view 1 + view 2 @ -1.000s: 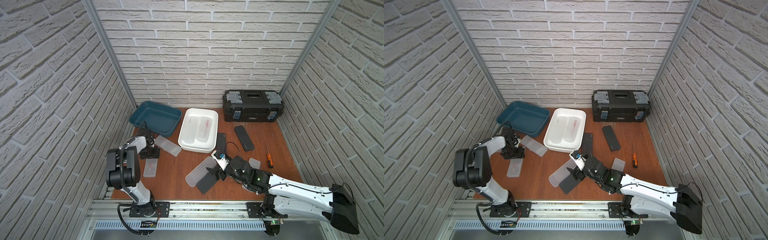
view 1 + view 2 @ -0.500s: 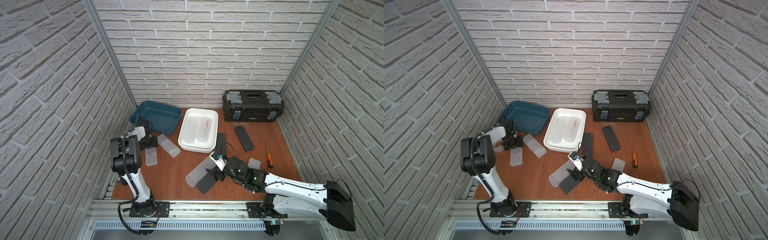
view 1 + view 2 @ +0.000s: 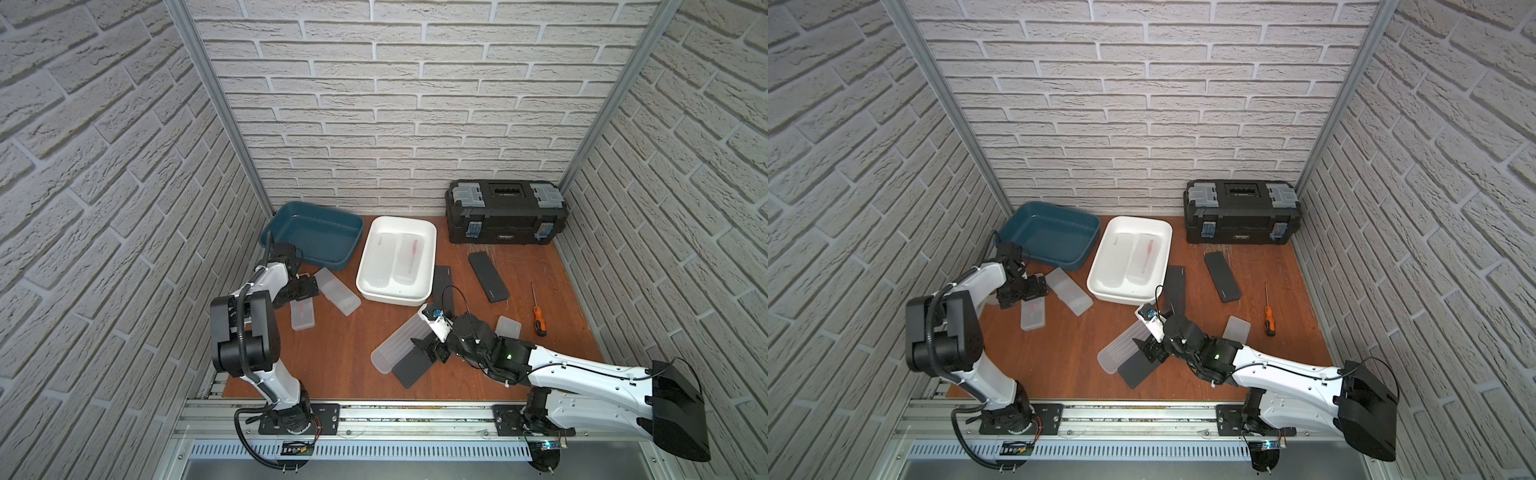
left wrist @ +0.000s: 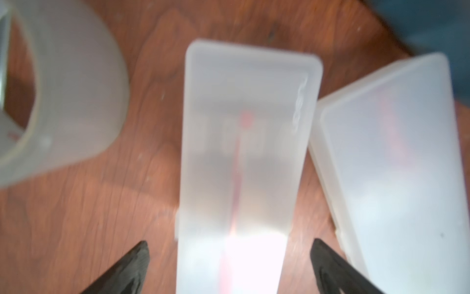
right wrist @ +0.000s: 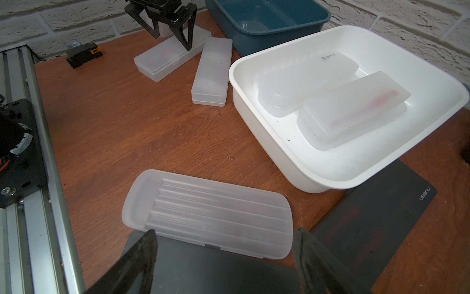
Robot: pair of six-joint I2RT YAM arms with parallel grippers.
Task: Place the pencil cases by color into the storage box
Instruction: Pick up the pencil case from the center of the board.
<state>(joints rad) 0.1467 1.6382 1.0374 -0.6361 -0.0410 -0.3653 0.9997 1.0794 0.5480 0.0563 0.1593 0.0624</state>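
Both top views: two frosted plastic pencil cases lay in the white storage box. Left wrist: my left gripper stood spread astride another frosted case. Right wrist: right gripper straddled a matte black case; pinching or not, I couldn't tell.

tape roll: blurred, cut off; black case: cut off

The table is showing brown wood with fine lines. The white tub is shining like smooth plastic. The pale pencil cases are looking like milky, half-clear plastic. The black case is looking dull. The rail is gleaming like metal.
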